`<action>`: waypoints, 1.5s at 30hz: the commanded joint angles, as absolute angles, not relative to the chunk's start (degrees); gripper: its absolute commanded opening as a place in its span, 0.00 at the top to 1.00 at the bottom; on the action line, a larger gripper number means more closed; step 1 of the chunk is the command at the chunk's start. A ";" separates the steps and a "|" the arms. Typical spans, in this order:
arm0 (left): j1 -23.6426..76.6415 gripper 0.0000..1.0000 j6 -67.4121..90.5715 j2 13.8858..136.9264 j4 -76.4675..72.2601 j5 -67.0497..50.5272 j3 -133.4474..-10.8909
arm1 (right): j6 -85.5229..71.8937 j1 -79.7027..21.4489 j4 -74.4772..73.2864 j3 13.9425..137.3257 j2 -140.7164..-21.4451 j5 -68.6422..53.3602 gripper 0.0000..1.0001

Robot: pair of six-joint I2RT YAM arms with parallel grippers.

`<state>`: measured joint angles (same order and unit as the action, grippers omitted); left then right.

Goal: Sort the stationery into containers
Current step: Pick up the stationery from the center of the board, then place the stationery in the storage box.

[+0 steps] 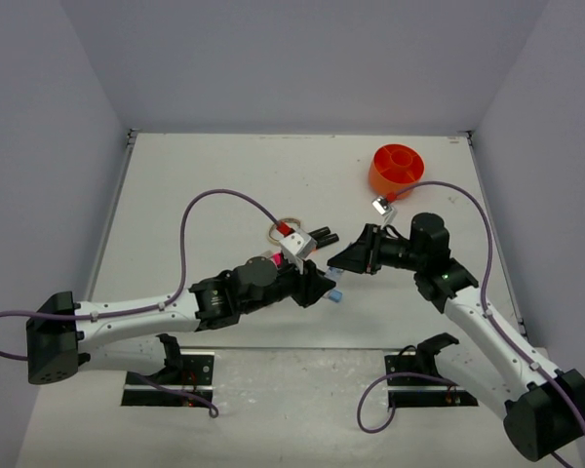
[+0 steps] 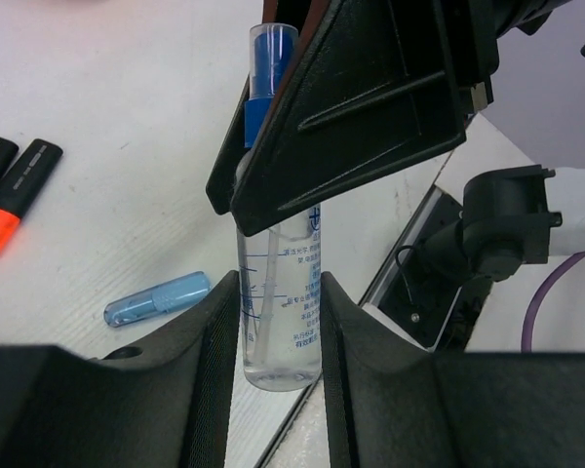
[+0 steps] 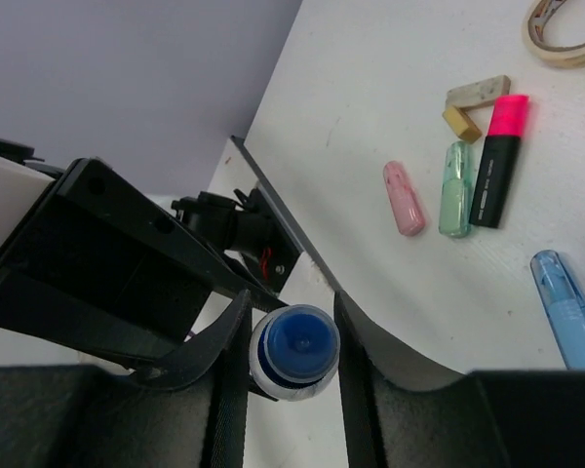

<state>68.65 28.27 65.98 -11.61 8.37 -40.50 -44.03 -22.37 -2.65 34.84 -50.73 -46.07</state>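
Plainly a handover in mid-air, I judge: the glue bottle [image 2: 278,302] hangs above the tabletop, towards the near edge and about midway between the left and right edges, with the left claw [image 2: 278,285] clamped narrow on its clear lower body. Its long axis runs straight from that claw into the right claw [image 3: 292,310], blue cap end first, so the right wrist view meets the cap end-on. The right claw's fingers [image 3: 229,341] lie close along both sides of the cap; whether they press on it I cannot tell. The orange tub [image 1: 385,183] stands near the far right corner, well apart from the bottle and on the right arm's side, so that arm is the nearer carrier. The coming move turns on the right claw holding firmly before the left one lets go, lest the bottle drop by the blue highlighter [image 2: 156,298] below
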 commanded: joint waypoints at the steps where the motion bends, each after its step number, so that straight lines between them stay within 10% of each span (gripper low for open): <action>1: 68.82 0.80 26.59 64.61 -12.68 12.33 -41.79 | -44.65 -22.76 1.07 34.92 -50.49 -46.08 1.00; 4: 68.82 0.00 27.81 65.33 -2.48 19.79 -45.89 | -41.16 -22.73 -6.52 38.34 -50.31 -37.72 1.00; 19: 68.82 0.00 39.16 49.17 53.61 45.70 -60.87 | -22.24 -18.34 -8.42 72.80 -79.18 28.87 1.00; 28: 68.82 0.00 39.38 33.38 50.30 44.56 -52.94 | -10.81 -15.75 -6.09 95.61 -105.99 35.04 1.00; 45: 68.82 0.00 39.94 27.89 49.04 45.12 -51.12 | -11.07 -14.59 -6.26 99.48 -115.91 32.04 0.93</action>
<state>68.75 39.46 27.27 50.40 43.80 -50.92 -11.28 -14.84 -8.61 96.68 -115.54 30.95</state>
